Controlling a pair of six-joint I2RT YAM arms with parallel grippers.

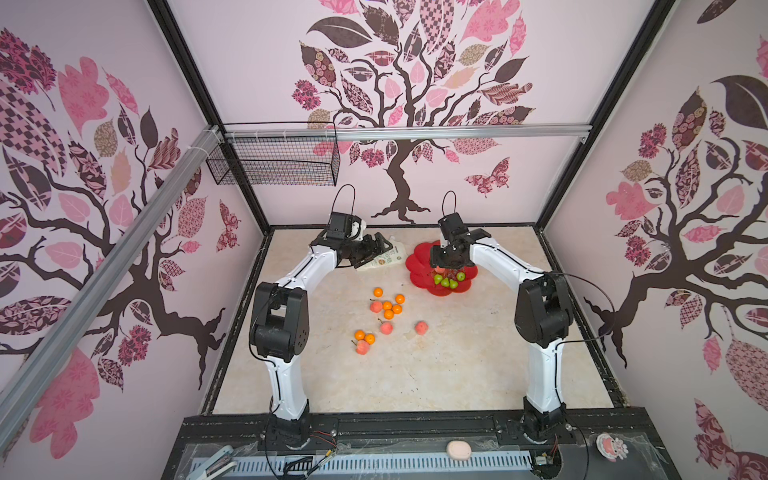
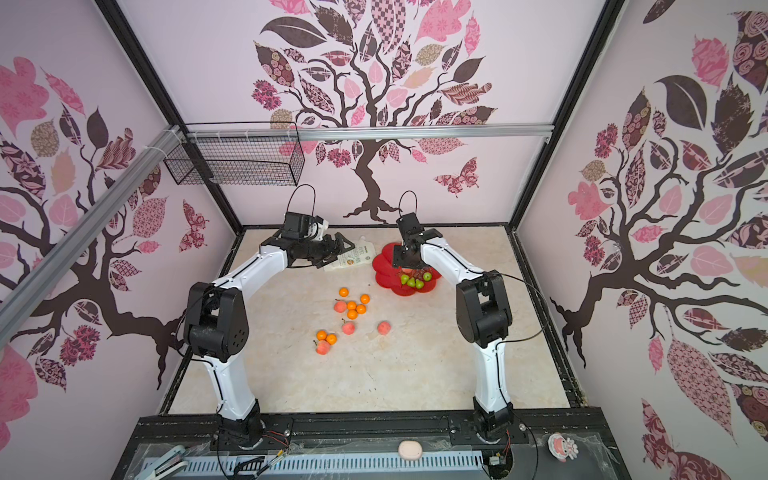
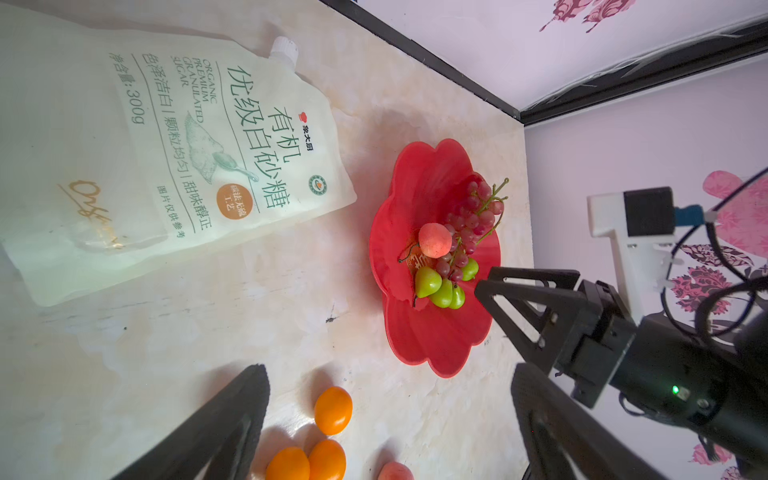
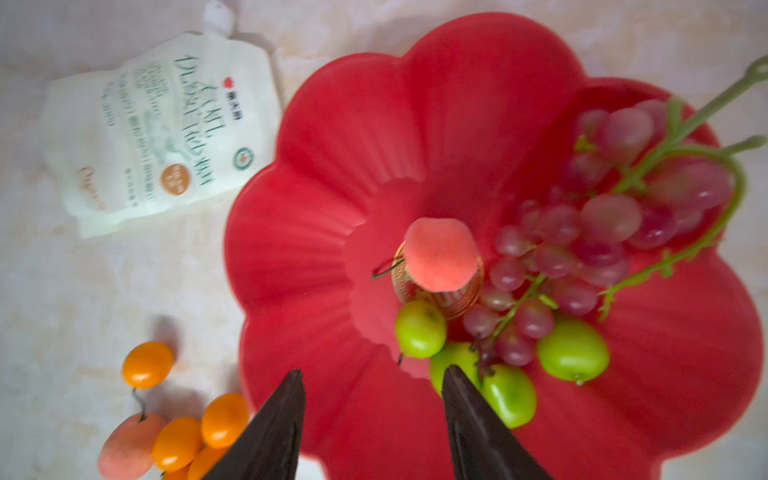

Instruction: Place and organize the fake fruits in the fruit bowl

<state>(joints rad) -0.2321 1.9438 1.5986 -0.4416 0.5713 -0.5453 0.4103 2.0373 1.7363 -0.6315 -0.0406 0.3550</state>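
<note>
The red scalloped fruit bowl [image 1: 419, 257] [image 4: 332, 208] sits at the back right of the table. In it lie a pink peach [image 4: 440, 253] on the gold emblem, a dark red grape bunch [image 4: 602, 224] and several green fruits [image 4: 573, 353]. My right gripper [image 4: 374, 370] hangs open just above the bowl's near side, with nothing between its fingers. My left gripper [image 1: 374, 249] [image 3: 390, 374] is open and empty over the table by the pouch. Several orange tangerines [image 1: 387, 305] and pink peaches [image 1: 386, 328] lie loose mid-table.
A white printed pouch [image 1: 384, 257] lies flat just left of the bowl, under my left gripper. A black wire basket [image 1: 274, 160] hangs on the back-left wall rail. A pale pink oval lump [image 1: 459, 450] rests on the front ledge.
</note>
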